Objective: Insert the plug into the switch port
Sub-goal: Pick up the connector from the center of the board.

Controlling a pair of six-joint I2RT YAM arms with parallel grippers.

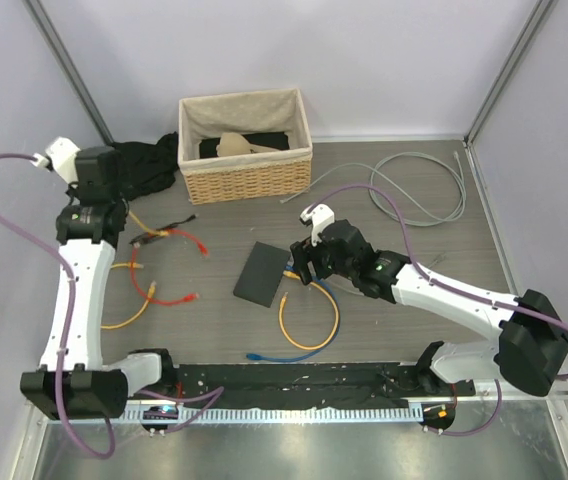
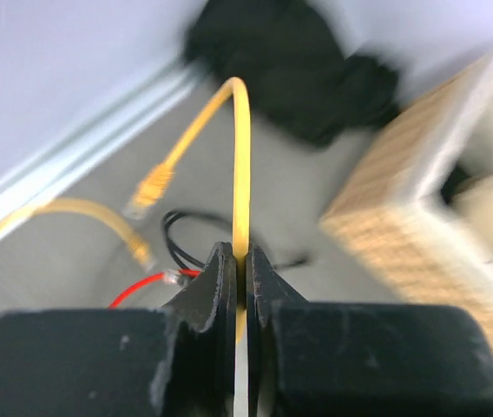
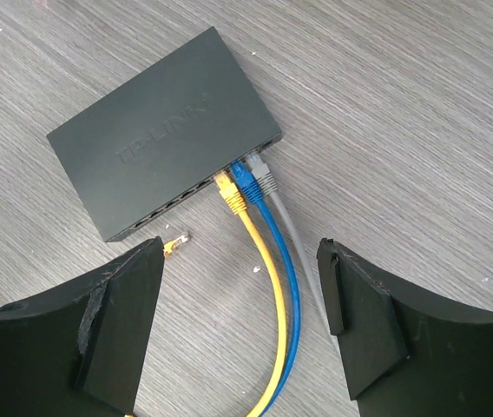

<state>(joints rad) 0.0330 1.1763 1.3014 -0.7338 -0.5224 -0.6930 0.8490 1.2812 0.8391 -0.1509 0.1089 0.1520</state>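
Plug [image 2: 153, 185] on a yellow cable [image 2: 243, 156]: hung free at about 10 o'clock from the left gripper [image 2: 239, 261]. Left gripper: was clamped tight on that yellow cable, which rose at 12 o'clock from between the black fingers [image 2: 216, 287], then arched over and down to the plug. Beyond the fingers: red cable [image 2: 138, 291] and thin black cable [image 2: 177, 239] low on the table, black cloth [image 2: 299, 69] at 12 o'clock, wicker basket [image 2: 420, 226] at 3 o'clock.

Right gripper [image 3: 239, 248]: stood wide apart, gripping nothing, above the grey table [image 3: 403, 104]. Switch [image 3: 160, 139]: lay flat at 11 o'clock from it, socket row facing the gripper. Seated side by side near the row's right end: yellow lead [image 3: 229, 193], blue lead [image 3: 245, 178], grey lead [image 3: 264, 181]. Loose clear plug [image 3: 175, 244]: lay just beside the left-hand finger.

From above: switch near table centre, right gripper at its 3 o'clock, left gripper well apart at 10 o'clock, basket at 12 o'clock.
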